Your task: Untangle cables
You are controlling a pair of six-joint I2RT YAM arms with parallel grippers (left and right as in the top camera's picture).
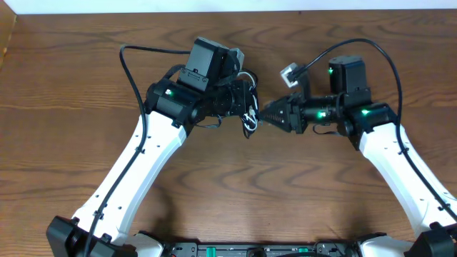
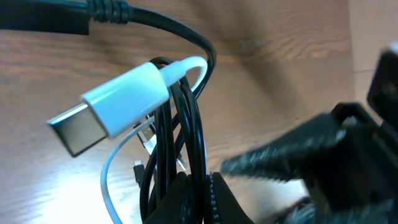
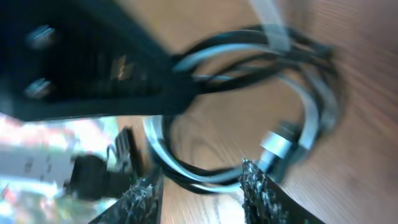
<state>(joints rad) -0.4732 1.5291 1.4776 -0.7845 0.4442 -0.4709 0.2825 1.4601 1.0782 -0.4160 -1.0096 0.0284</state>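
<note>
The black and white cables (image 1: 249, 123) hang in a tangled bundle between the two grippers at the table's middle. My left gripper (image 1: 245, 103) is shut on several black cable strands (image 2: 186, 118), its jaws (image 2: 202, 190) pinching them. The white cable's plug (image 2: 118, 102) sticks out just past the black loops. My right gripper (image 1: 263, 114) points left at the bundle. Its fingers (image 3: 202, 183) are open, with black (image 3: 249, 78) and white (image 3: 163, 155) loops and a silver plug (image 3: 277, 146) just ahead of the tips. The left gripper (image 3: 93, 62) fills that view's upper left.
The wooden table (image 1: 235, 185) lies under both arms. Thick black arm cables (image 1: 132, 68) arc over each arm, and one ends in a pale connector (image 1: 289, 73) near the right wrist. The right gripper shows blurred in the left wrist view (image 2: 292, 155).
</note>
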